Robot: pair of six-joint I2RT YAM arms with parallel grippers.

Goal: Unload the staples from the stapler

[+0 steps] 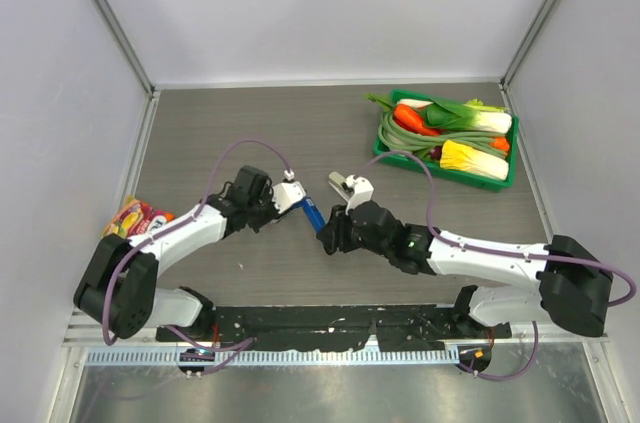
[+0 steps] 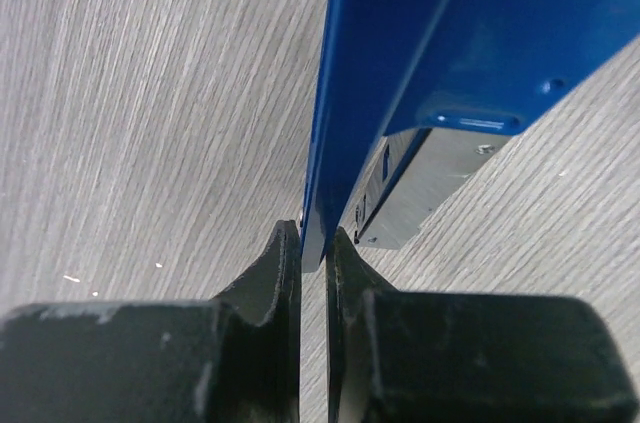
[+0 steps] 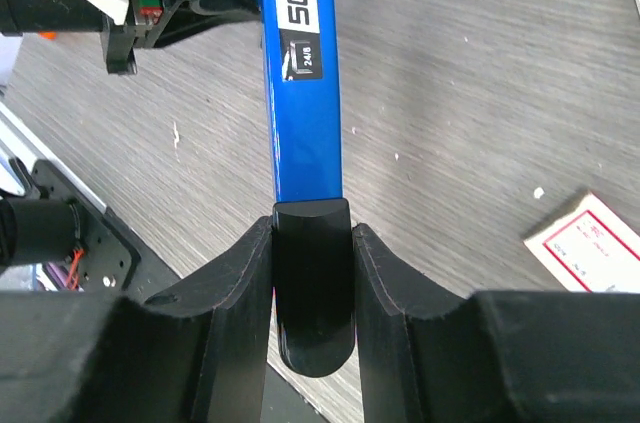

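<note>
The stapler point(image 1: 313, 214), bright blue with a black end, is held off the table between both arms in the top view. My left gripper point(image 2: 315, 238) is shut on the thin edge of its blue top cover point(image 2: 420, 63), and the grey metal magazine point(image 2: 430, 183) shows beneath it. My right gripper point(image 3: 313, 233) is shut on the stapler's black end point(image 3: 313, 283), with the blue body point(image 3: 305, 113) and its "50" label running away from it. The staples are hidden from every view.
A pink-and-white labelled box point(image 3: 590, 243) lies on the table behind the right gripper. A green tray point(image 1: 382, 149) of vegetables stands at the back right. A colourful packet point(image 1: 140, 215) lies by the left wall.
</note>
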